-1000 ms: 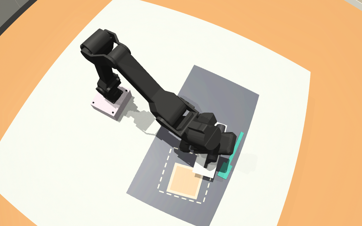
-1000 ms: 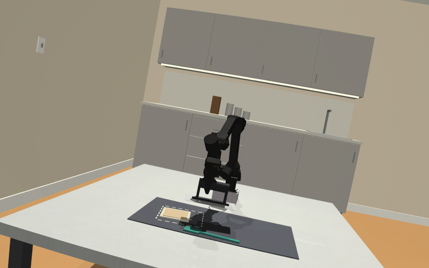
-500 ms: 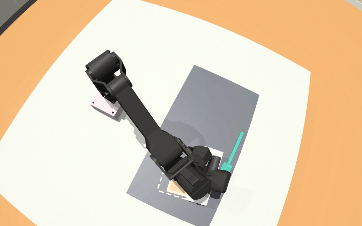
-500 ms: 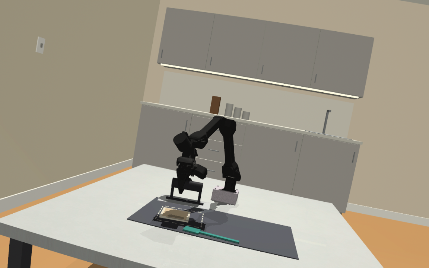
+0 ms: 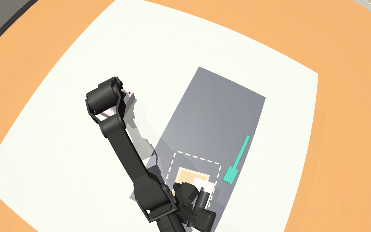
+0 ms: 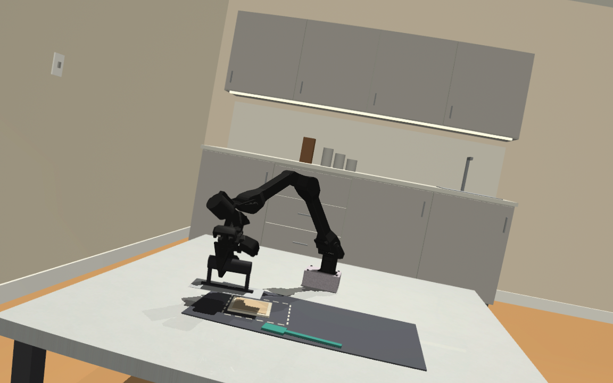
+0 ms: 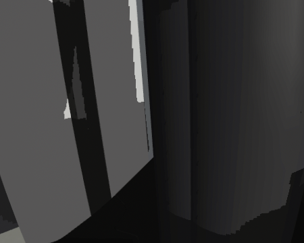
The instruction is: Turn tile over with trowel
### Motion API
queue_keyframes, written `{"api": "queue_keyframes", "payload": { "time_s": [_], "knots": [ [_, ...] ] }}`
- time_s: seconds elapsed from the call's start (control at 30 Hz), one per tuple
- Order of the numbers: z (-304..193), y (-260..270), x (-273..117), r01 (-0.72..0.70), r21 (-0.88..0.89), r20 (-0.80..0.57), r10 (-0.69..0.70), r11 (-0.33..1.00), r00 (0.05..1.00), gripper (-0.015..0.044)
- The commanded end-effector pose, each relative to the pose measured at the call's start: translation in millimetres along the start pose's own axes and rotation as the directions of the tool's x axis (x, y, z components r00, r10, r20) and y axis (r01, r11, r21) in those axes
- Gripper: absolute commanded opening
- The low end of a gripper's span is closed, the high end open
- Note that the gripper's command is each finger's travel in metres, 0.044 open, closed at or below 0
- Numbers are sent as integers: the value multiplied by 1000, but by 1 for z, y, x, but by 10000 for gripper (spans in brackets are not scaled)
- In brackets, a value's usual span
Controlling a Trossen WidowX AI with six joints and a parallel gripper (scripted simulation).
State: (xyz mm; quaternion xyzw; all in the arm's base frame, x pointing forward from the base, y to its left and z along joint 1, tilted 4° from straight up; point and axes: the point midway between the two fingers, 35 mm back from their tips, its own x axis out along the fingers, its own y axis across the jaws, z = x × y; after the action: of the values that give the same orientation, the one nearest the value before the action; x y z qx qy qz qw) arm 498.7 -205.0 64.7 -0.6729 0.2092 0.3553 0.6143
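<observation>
Hand (image 6: 222, 272) partly hides tile (image 5: 194, 175) (image 6: 250, 306) in top view.

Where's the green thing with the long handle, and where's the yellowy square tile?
Green thing (image 5: 230, 175) (image 6: 274, 328): top and exterior views, flat on the mat.
Yellowy square tile (image 5: 185, 175) (image 6: 258, 305): top and exterior views, on the mat, pale orange face up.

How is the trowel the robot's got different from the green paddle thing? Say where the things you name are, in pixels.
The trowel (image 5: 208, 185) (image 6: 228, 286) (image 7: 30, 101) has a white blade and black handle; the green paddle (image 5: 230, 175) (image 6: 274, 328) is green all over.
The trowel's handle bridges over its blade, but the paddle's long, thin handle sticks out from one end.
The gripper (image 5: 196, 201) (image 6: 221, 273) holds the trowel up, while the paddle lies on the mat (image 5: 224, 106) (image 6: 361, 328).
Both have flat blades.
</observation>
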Motion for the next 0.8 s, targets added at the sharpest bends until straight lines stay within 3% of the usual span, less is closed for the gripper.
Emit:
{"api": "queue_keyframes", "payload": {
  "time_s": [0.0,0.37,0.77],
  "knots": [
    [-32,4,-6,31,-15,-3,-31,999,1000,0],
    [-96,30,-17,76,-59,-7,-77,995,997,0],
    [-99,31,-18,79,-63,-7,-80,995,997,0]
  ]
}}
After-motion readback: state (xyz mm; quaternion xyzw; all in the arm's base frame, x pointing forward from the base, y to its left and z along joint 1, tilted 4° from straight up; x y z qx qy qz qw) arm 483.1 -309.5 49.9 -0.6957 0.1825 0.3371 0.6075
